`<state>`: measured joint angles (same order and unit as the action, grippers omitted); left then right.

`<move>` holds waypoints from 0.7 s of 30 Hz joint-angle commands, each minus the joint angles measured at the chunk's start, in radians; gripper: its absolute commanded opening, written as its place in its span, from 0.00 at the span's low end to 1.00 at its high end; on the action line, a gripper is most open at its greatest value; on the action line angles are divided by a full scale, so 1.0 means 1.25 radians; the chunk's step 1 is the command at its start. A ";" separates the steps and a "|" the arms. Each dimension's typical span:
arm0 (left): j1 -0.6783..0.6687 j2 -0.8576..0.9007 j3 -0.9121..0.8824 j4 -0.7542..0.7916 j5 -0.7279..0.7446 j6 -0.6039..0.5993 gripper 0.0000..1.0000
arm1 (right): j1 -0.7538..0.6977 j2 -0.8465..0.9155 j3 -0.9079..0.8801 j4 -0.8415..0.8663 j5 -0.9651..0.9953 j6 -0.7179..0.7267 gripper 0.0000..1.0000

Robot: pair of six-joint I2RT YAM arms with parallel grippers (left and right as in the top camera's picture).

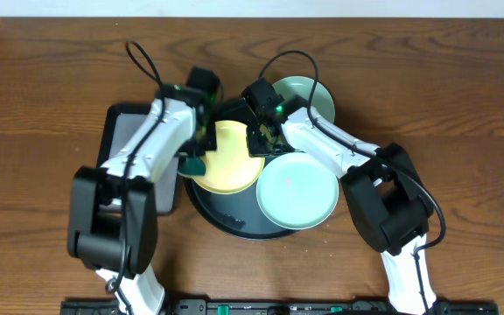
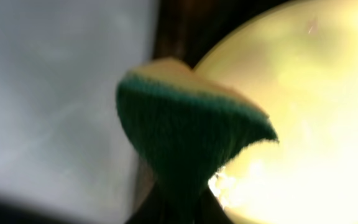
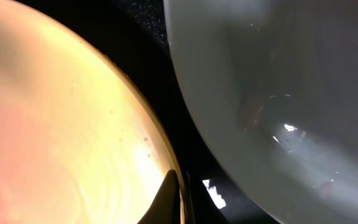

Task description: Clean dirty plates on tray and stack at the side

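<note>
the left claw (image 1: 198,152) is pressed together on the teal sponge (image 2: 191,143). the yellow plate (image 1: 230,162) lies just to its right, with the sponge's edge at the plate's near rim. on the far side, the right claw (image 1: 261,140) looks pinched shut on that plate's rim, over the black tray (image 1: 234,226). the sponge, i'd say, moves off leftward, away from the plate. one mint plate (image 1: 297,190) sits on the tray beside the right claw, and a second mint plate (image 1: 309,96) rests on the tabletop (image 1: 42,105) behind it.

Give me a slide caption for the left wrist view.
Left gripper pinching the teal sponge at the yellow plate rim, grey tray behind.
</note>
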<state>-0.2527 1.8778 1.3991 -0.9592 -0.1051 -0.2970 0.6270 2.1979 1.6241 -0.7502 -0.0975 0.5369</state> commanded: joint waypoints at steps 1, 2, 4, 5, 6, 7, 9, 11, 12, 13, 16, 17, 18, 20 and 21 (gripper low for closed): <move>0.032 -0.093 0.123 -0.064 -0.049 -0.018 0.07 | 0.002 0.011 -0.002 -0.003 0.038 0.000 0.01; 0.045 -0.116 0.136 -0.070 -0.049 -0.018 0.08 | 0.002 0.011 -0.002 -0.003 0.036 -0.003 0.01; 0.073 -0.154 0.141 -0.067 -0.049 -0.018 0.08 | 0.002 0.010 -0.001 -0.003 0.022 -0.021 0.01; 0.089 -0.172 0.141 -0.066 -0.049 -0.018 0.07 | 0.002 0.007 0.000 -0.004 0.012 -0.038 0.01; 0.116 -0.193 0.141 -0.067 -0.049 -0.018 0.08 | 0.002 0.002 0.000 -0.005 0.008 -0.052 0.01; 0.149 -0.208 0.141 -0.072 -0.049 -0.018 0.08 | 0.002 -0.017 0.001 -0.009 0.008 -0.068 0.01; 0.183 -0.213 0.141 -0.078 -0.049 -0.018 0.08 | 0.002 -0.047 0.001 -0.007 0.009 -0.098 0.01; 0.214 -0.211 0.141 -0.088 -0.044 -0.018 0.08 | 0.002 -0.081 0.001 -0.001 0.011 -0.132 0.01; 0.226 -0.211 0.140 -0.092 -0.034 -0.018 0.08 | 0.003 -0.103 0.002 0.002 0.020 -0.154 0.01; 0.239 -0.210 0.140 -0.095 -0.021 -0.018 0.08 | 0.005 -0.122 0.002 0.003 0.034 -0.169 0.01; 0.272 -0.209 0.139 -0.097 0.016 -0.018 0.08 | 0.017 -0.177 0.002 0.001 0.111 -0.203 0.01; 0.286 -0.209 0.139 -0.097 0.025 -0.018 0.08 | 0.029 -0.204 0.002 -0.002 0.171 -0.220 0.01; 0.294 -0.209 0.139 -0.096 0.028 -0.018 0.08 | 0.039 -0.221 0.002 -0.002 0.219 -0.236 0.01; 0.305 -0.209 0.139 -0.097 0.031 -0.018 0.08 | 0.059 -0.246 0.002 -0.002 0.309 -0.259 0.01; 0.309 -0.209 0.139 -0.097 0.031 -0.018 0.08 | 0.072 -0.259 0.002 -0.001 0.367 -0.273 0.01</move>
<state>0.1143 1.6161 1.5669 -1.0763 -0.0883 -0.3145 0.6670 1.9251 1.6203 -0.7506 0.1253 0.2825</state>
